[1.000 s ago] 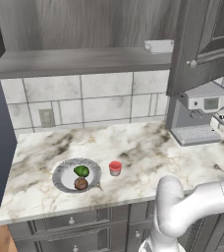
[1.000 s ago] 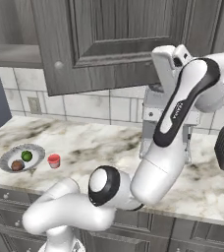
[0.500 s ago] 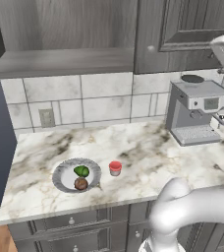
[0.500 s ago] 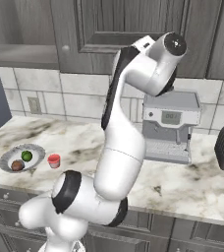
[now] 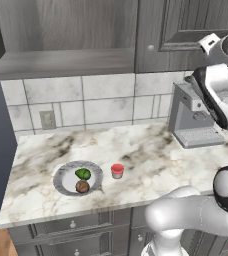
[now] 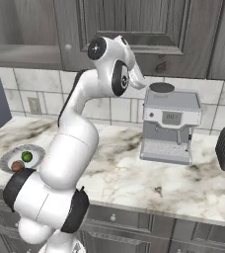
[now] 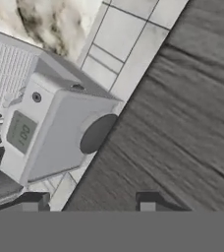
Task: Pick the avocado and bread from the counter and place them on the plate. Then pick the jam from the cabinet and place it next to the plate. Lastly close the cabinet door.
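Cabinet door [image 6: 134,29] now looks shut, unlike before; fingers [image 7: 146,203] apparently open, empty.

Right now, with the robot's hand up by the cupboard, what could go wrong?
1. The gripper hangs close to the cabinet door, just above the coffee machine; pulling away carelessly might knock the machine.
2. The jam stands close beside the plate, towards the front of the counter; a low arm swing could tip it over.
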Available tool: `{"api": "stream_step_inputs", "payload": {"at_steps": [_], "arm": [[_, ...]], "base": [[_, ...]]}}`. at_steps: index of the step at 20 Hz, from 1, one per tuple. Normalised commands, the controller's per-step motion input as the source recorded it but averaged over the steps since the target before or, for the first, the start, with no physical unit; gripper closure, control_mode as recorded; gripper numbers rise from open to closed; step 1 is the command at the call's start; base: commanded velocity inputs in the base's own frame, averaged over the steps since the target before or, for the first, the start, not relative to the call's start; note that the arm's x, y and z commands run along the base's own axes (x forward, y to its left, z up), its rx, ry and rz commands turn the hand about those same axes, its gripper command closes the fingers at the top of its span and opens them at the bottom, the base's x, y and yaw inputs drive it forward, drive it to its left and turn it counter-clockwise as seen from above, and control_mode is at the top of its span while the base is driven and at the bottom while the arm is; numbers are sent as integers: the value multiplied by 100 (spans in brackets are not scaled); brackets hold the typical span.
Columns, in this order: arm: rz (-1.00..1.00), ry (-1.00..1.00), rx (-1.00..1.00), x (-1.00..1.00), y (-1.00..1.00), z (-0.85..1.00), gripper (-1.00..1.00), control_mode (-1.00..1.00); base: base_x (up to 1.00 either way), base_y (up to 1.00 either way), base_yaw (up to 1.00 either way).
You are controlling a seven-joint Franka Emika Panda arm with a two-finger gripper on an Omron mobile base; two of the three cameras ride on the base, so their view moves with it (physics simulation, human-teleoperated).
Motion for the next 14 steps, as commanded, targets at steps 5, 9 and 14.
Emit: {"api": "stream_step_inputs", "payload": {"at_steps": [5,9,14], "arm": [[-49,-3,-15,38,48,-43,-100,-100],[-11,-15,-1,-70,19,0,-100,-100],[3,-21,1,-99,8,23,-100,-100]], "base": [[0,0,0],[0,0,0],[0,0,0]]}}
